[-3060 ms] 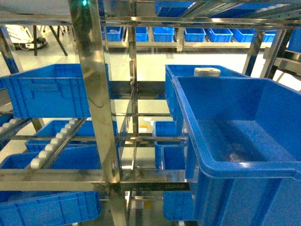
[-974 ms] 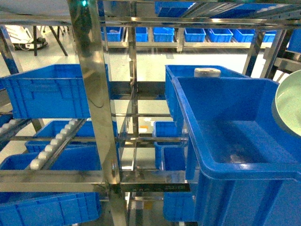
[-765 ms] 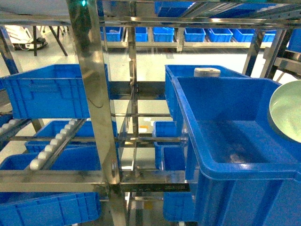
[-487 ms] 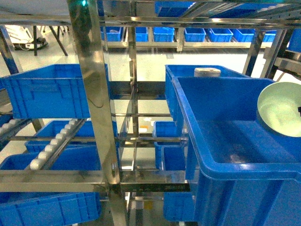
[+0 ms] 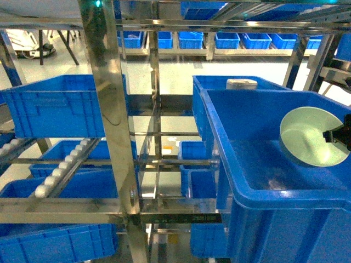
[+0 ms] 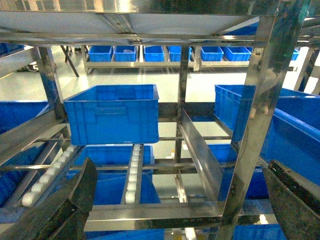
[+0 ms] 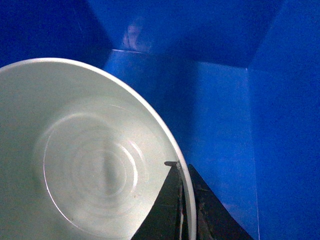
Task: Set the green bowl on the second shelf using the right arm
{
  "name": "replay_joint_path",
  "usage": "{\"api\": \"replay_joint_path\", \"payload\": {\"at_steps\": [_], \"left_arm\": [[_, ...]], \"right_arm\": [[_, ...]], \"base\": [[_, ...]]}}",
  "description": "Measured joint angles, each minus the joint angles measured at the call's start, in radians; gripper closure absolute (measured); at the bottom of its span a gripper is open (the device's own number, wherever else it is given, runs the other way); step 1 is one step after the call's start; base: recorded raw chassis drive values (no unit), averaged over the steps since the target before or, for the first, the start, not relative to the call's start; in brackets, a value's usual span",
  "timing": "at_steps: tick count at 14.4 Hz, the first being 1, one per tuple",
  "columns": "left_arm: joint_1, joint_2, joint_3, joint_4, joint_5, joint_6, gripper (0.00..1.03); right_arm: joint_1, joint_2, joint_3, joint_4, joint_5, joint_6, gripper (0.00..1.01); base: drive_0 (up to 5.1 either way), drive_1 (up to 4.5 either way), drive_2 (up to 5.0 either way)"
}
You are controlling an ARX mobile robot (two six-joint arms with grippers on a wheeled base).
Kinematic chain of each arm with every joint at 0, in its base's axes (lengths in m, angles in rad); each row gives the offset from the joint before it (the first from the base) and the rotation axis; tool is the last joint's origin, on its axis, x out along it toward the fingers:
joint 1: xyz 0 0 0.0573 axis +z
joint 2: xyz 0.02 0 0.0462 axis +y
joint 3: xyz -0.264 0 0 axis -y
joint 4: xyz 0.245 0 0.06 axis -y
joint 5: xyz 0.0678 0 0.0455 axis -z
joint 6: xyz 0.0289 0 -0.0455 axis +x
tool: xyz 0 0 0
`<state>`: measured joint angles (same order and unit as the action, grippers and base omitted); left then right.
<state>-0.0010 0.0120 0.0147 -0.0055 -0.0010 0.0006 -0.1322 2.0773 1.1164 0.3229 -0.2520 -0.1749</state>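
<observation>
The pale green bowl point(image 5: 308, 137) hangs tilted inside the large blue bin point(image 5: 241, 164), near its right side and above its floor. My right gripper point(image 5: 335, 137) is shut on the bowl's right rim; its black fingers and part of its body show at the head view's right edge. The right wrist view shows the bowl point(image 7: 85, 160) filling the left, my right gripper point(image 7: 184, 200) pinching its rim, and blue bin walls point(image 7: 225, 100) behind. The bin rests on the second shelf point(image 5: 175, 204) of the steel rack. My left gripper point(image 6: 182, 200) is open, facing the rack.
A wide steel upright point(image 5: 109, 109) stands close in front, left of centre. A second blue bin holding a white cylindrical object point(image 5: 241, 84) sits behind the large one. More blue bins point(image 5: 55, 107) and a white roller track point(image 5: 63, 167) occupy the left bays.
The bowl came in from the right edge of the head view and moved left and down into the blue bin, held by my right gripper.
</observation>
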Motion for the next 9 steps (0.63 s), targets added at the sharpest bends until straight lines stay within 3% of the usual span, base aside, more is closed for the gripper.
{"api": "replay_joint_path", "payload": {"at_steps": [4,7,9], "left_arm": [[0.000,0.000,0.000,0.000,0.000,0.000,0.05],[0.000,0.000,0.000,0.000,0.000,0.000,0.05],[0.000,0.000,0.000,0.000,0.000,0.000,0.05]], "right_arm": [[-0.005,0.011,-0.026,0.005,-0.034,0.018,0.95],[0.003,0.011,-0.035,0.030,-0.035,0.020,0.59],[0.014,0.006,-0.054,0.085,-0.009,0.022,0.35]], "base": [[0.0,0.00,0.0],[0.0,0.00,0.0],[0.0,0.00,0.0]]}}
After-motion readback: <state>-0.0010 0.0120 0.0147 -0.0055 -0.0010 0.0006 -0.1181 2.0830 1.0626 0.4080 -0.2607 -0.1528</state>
